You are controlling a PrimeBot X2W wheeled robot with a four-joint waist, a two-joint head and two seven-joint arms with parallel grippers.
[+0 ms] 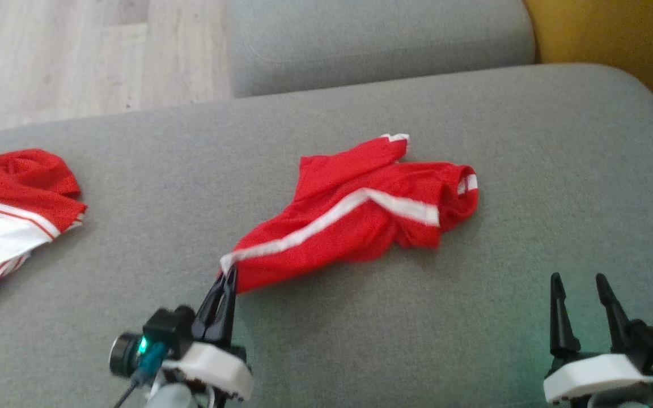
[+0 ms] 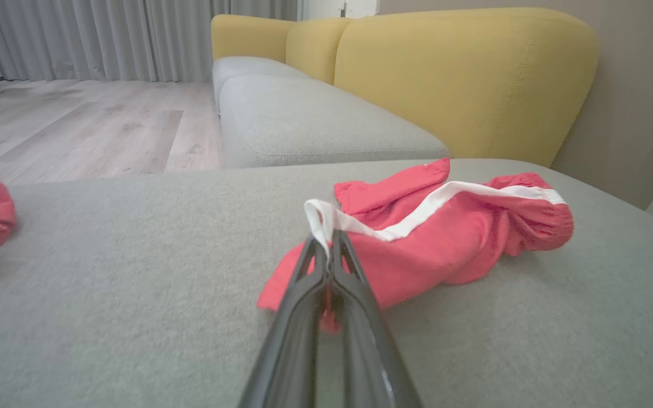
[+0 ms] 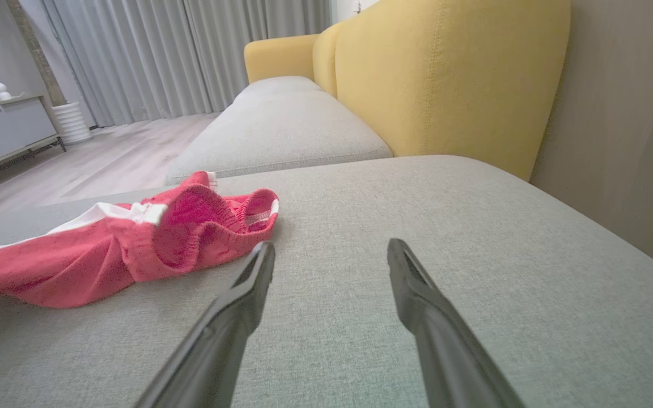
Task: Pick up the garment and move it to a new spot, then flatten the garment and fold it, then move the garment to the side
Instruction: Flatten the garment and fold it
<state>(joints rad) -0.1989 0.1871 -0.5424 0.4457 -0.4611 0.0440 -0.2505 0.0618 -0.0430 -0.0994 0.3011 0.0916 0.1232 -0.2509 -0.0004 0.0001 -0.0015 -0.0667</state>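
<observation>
You've a grey cushion (image 1: 417,328) carrying two things: red shorts (image 1: 360,221) crumpled ahead of the left gripper (image 1: 229,276), touching its tips, and a red-and-white cloth (image 1: 15,209) well off to its left.

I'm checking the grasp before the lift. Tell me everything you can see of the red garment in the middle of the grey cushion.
The red garment looks like mesh sports shorts with a white side stripe and a gathered elastic waistband. It lies crumpled on the grey cushion, waistband end toward the robot's right. The left gripper is shut on its near left corner, at the stripe's end; nothing else touches it.
</observation>
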